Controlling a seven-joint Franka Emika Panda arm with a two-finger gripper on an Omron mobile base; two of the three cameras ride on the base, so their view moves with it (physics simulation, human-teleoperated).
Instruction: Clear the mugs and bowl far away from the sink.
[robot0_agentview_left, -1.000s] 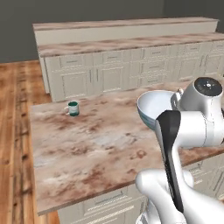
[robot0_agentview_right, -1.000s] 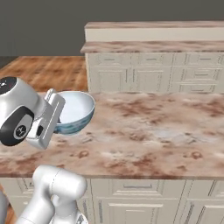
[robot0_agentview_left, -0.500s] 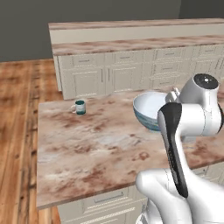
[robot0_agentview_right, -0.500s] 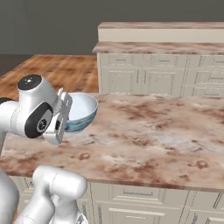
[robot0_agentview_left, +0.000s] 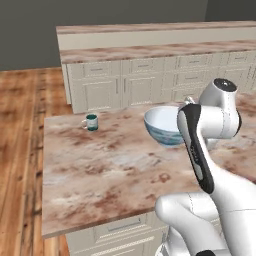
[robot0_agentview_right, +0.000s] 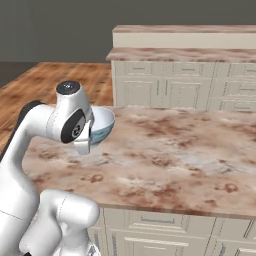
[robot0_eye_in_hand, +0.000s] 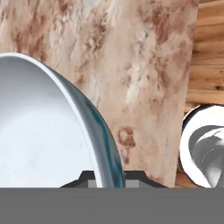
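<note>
Your jaws (robot0_eye_in_hand: 106, 180) are pinched nearly closed on the rim of the bowl (robot0_agentview_left: 163, 124), one finger inside the wall and one outside, as the hand view shows at its bottom edge. You have the bowl gripped at its right-hand side in the left base view, where the arm's wrist covers that part of the rim. From these pictures you cannot tell whether the bowl sits on the desk (robot0_agentview_left: 100, 165) or hangs just above it. In the right base view the bowl (robot0_agentview_right: 102, 125) shows behind the wrist, over the left part of the desk (robot0_agentview_right: 170, 155). The teal mug (robot0_agentview_left: 91, 122) stands upright near the far left corner of the desk, well apart from the bowl. Behind the desk runs a row of pale cabinets (robot0_agentview_left: 145, 82) under a marbled top, and wooden floor (robot0_agentview_left: 20, 130) lies to the left
</note>
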